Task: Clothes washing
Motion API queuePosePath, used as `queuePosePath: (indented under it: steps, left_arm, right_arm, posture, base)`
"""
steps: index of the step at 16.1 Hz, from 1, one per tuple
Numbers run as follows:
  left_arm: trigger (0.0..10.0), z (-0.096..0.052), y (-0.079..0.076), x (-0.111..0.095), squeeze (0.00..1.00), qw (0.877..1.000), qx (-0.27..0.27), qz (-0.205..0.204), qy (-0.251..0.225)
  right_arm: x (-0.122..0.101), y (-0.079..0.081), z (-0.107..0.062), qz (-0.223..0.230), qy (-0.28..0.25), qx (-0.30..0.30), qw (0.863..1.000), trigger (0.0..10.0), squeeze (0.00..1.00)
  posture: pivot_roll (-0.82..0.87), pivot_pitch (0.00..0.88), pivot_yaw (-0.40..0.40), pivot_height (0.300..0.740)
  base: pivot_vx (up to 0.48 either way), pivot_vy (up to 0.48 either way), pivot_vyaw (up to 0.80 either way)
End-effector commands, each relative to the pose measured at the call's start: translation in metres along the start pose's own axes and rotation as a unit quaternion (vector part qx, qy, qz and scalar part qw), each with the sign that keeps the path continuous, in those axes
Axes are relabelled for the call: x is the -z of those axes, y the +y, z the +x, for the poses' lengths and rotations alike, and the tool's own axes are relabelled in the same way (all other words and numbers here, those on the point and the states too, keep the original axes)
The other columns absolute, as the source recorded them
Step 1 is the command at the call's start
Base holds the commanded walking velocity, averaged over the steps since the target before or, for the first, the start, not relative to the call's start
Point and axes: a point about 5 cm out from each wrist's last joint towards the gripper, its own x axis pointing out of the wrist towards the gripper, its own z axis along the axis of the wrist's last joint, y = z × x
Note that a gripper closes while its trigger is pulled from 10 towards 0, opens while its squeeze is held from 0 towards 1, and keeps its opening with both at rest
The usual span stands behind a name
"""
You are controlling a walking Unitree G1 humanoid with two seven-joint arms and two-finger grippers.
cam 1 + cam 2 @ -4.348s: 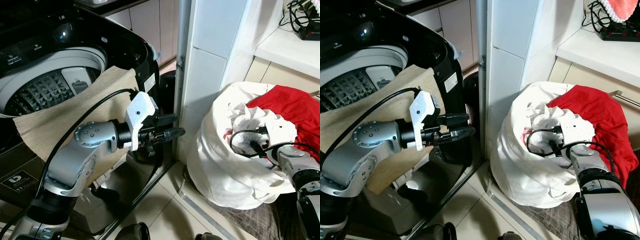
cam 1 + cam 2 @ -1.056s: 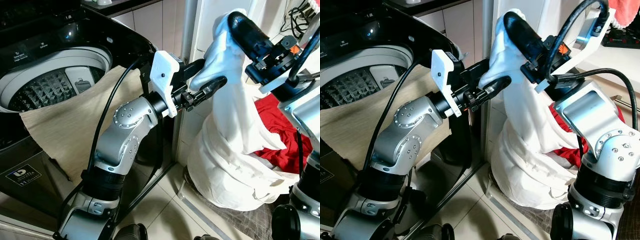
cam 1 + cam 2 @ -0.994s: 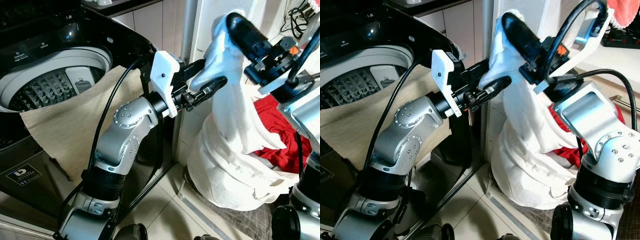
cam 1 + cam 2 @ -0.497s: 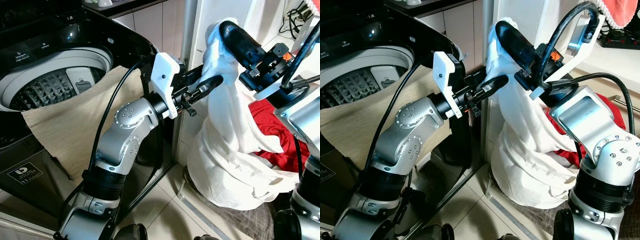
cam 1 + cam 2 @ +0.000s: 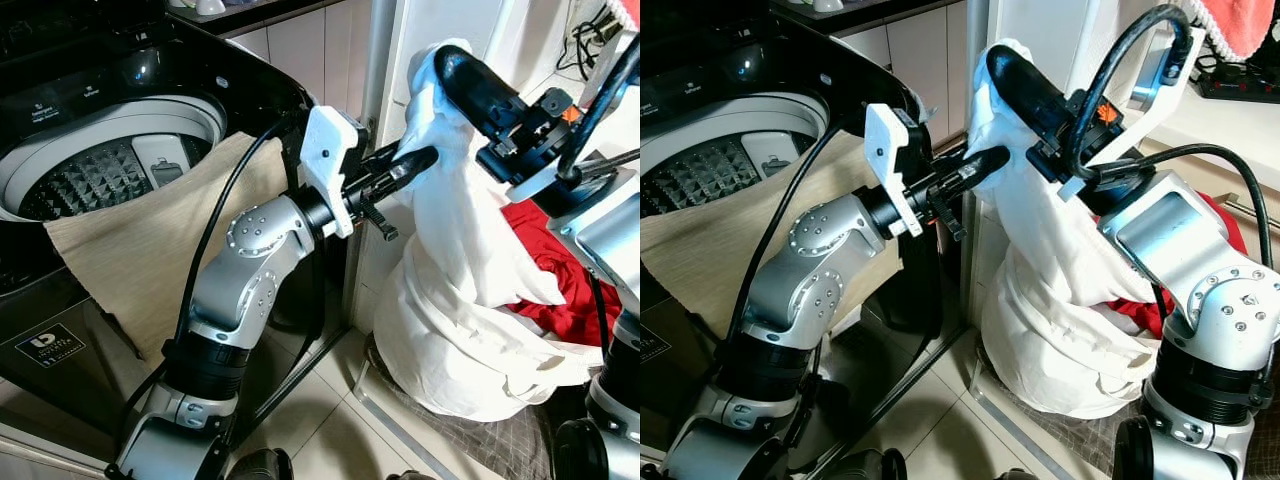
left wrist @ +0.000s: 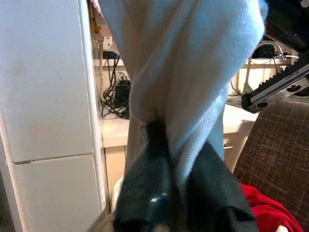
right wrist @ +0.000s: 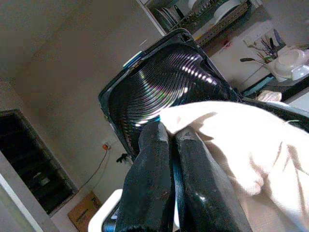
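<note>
Pale, glossy floor tiles (image 5: 330,430) underfoot, with reflections of light. White tiled wall column (image 5: 425,30) in the middle, with a grey metal door frame (image 5: 372,70) along its left edge. Beige cabinet doors (image 5: 300,45) behind, under a dark counter edge (image 5: 855,8). White shelf (image 5: 1230,110) at the upper right, carrying a black power strip (image 5: 1240,82) and tangled black cables (image 5: 585,35). Drawer front with a metal handle (image 5: 1250,205) just below the shelf. Dark checked mat (image 5: 490,450) on the floor at the lower right. Bright, even indoor light.
</note>
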Motion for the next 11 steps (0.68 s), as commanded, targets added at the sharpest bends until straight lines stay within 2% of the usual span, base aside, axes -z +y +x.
queuePosePath:
  steps: [1,5,6,7,8,9,10,11]
  left_arm:
    - [0.0,0.0,0.003,-0.003,0.0,1.0,-0.002,-0.002,-0.002]
    - [0.0,-0.001,0.008,-0.003,0.0,1.0,-0.019,0.004,-0.001]
    - [0.0,-0.001,0.012,-0.004,0.0,1.0,-0.03,0.005,-0.002]
    - [0.0,-0.001,0.013,-0.004,0.0,0.999,-0.034,0.007,-0.002]
    - [0.0,-0.002,0.015,-0.005,0.0,0.999,-0.041,0.008,-0.003]
    - [0.0,-0.003,0.023,-0.007,0.0,0.998,-0.067,0.015,-0.008]
    - [0.0,-0.006,0.033,-0.011,0.0,0.994,-0.098,0.04,-0.004]
    - [0.0,-0.012,0.051,-0.021,0.0,0.987,-0.143,0.077,-0.003]
  right_arm:
    - [-0.001,0.008,-0.002,-0.008,-0.003,-0.02,1.0,0.0,0.0]
    - [-0.001,0.008,-0.001,-0.013,-0.001,-0.018,1.0,0.0,0.0]
    - [-0.002,0.008,-0.002,-0.015,-0.002,-0.018,1.0,0.0,0.32]
    - [-0.002,0.008,-0.002,-0.016,-0.002,-0.018,1.0,0.0,0.32]
    - [-0.002,0.007,-0.002,-0.02,-0.002,-0.012,1.0,9.9,1.0]
    - [-0.003,0.006,-0.003,-0.012,-0.004,-0.014,1.0,10.0,1.0]
    - [-0.003,0.005,-0.004,-0.016,-0.003,-0.01,1.0,10.0,1.0]
    - [-0.003,0.003,-0.005,-0.033,0.004,0.007,0.999,10.0,1.0]
  posture:
    - [-0.15,0.015,0.041,0.74]
    - [-0.15,0.017,0.041,0.74]
    - [-0.15,0.018,0.041,0.74]
    - [-0.15,0.018,0.041,0.74]
    - [-0.15,0.017,0.041,0.74]
    - [-0.15,0.016,0.041,0.74]
    - [-0.15,0.016,0.042,0.74]
    - [-0.15,0.015,0.042,0.74]
  base:
    - [0.0,0.0,0.0]
    - [0.0,0.0,0.0]
    - [0.0,0.0,0.0]
    - [0.0,0.0,0.0]
    - [0.0,0.0,0.0]
    - [0.0,0.0,0.0]
    - [0.0,0.0,0.0]
    - [0.0,0.0,0.0]
